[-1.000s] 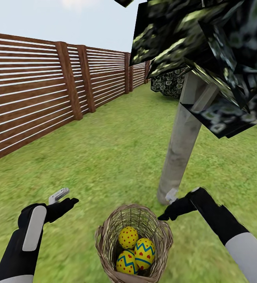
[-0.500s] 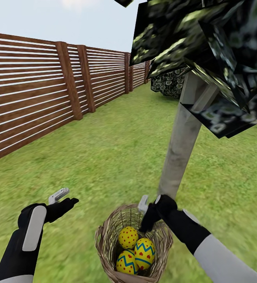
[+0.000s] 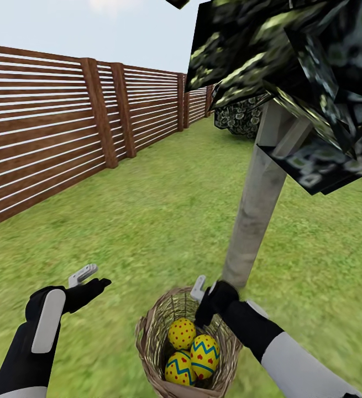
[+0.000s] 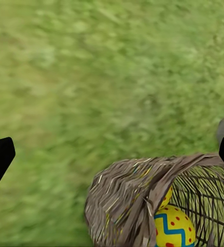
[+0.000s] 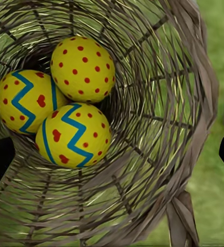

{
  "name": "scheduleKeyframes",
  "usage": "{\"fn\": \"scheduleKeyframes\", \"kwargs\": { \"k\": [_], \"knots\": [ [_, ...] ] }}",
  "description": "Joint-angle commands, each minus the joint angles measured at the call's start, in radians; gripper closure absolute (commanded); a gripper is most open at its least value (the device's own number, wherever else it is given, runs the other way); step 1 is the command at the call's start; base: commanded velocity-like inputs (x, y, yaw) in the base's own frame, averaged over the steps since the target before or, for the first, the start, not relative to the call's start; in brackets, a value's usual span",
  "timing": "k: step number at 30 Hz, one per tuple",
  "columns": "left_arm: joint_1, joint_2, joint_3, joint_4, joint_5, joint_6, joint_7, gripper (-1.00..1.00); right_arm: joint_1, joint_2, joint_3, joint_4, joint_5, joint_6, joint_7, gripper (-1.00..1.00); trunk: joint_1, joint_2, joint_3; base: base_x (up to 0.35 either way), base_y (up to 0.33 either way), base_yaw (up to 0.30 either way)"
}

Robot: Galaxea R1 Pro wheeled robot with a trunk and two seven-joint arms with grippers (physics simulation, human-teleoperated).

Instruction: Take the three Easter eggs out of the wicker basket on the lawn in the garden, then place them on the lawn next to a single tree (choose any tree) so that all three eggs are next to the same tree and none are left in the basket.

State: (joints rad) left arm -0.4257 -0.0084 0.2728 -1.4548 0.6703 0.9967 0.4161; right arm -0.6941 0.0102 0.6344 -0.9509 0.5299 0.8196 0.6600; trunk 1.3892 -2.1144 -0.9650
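The brown wicker basket [image 3: 153, 337] stands on the lawn [image 3: 164, 221] just in front of the tree trunk [image 3: 255, 210]. Three yellow Easter eggs lie in it: a red-dotted one [image 3: 181, 333] and two with blue zigzags [image 3: 204, 355] [image 3: 179, 369]. My right gripper [image 3: 205, 309] hangs open over the basket's far rim, pointing down inside. Its wrist view looks straight in at the dotted egg [image 5: 82, 68] and the zigzag eggs [image 5: 24, 100] [image 5: 73, 135], fingertips spread wide above them. Left of the basket, my left gripper [image 3: 95, 284] is open over grass, with the basket [image 4: 127, 200] to its side.
The tree's dark leaf canopy [image 3: 291, 83] hangs low over the right side. A brown slat fence [image 3: 48, 149] runs along the left into the distance. A dark bush [image 3: 239, 119] sits behind the trunk. Open grass lies between fence and tree.
My right arm has swung left from beside the trunk's base to above the basket's far rim and now points down into it. The left arm has stayed put.
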Motion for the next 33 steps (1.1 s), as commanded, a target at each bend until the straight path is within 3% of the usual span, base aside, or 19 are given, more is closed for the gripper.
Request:
{"fn": "scheduleKeyframes", "kwargs": {
  "k": [1, 7, 17, 21, 28, 33],
  "knots": [
    [-0.001, -0.001, 0.002, -0.001, 0.01, 0.003, 0.009, -1.0, -0.001, 0.005, 0.001, 0.01, 0.014, 0.0, -0.004, -1.0, 0.0, 0.0, -0.001, 0.0, 0.0, 0.0],
    [-0.001, -0.001, 0.002, -0.001, 0.01, 0.003, 0.009, -1.0, -0.001, 0.012, 0.003, 0.03, 0.022, -0.003, -0.019, -1.0, 0.0, 0.0, -0.001, 0.0, 0.0, 0.0],
    [-0.001, -0.001, 0.002, -0.001, 0.011, 0.003, 0.009, -1.0, -0.001, 0.022, -0.012, 0.126, -0.014, 0.007, -0.023, -1.0, 0.0, 0.0, -0.001, 0.0, 0.0, 0.0],
    [-0.001, -0.001, 0.002, -0.001, 0.011, 0.004, 0.009, -1.0, -0.001, 0.032, -0.018, 0.14, -0.03, 0.006, -0.023, -1.0, 0.015, -0.028, -0.013, 0.0, 0.0, 0.0],
    [-0.001, -0.001, 0.002, 0.0, 0.011, 0.004, 0.009, -1.0, -0.001, 0.038, -0.033, 0.142, -0.034, 0.004, -0.023, -1.0, 0.015, -0.028, -0.013, 0.0, 0.0, 0.0],
    [-0.001, -0.002, 0.002, 0.001, 0.011, 0.004, 0.009, -1.0, -0.001, 0.039, -0.036, 0.141, -0.036, 0.003, -0.023, -1.0, 0.034, -0.063, -0.029, 0.0, 0.0, 0.0]
  ]
}}
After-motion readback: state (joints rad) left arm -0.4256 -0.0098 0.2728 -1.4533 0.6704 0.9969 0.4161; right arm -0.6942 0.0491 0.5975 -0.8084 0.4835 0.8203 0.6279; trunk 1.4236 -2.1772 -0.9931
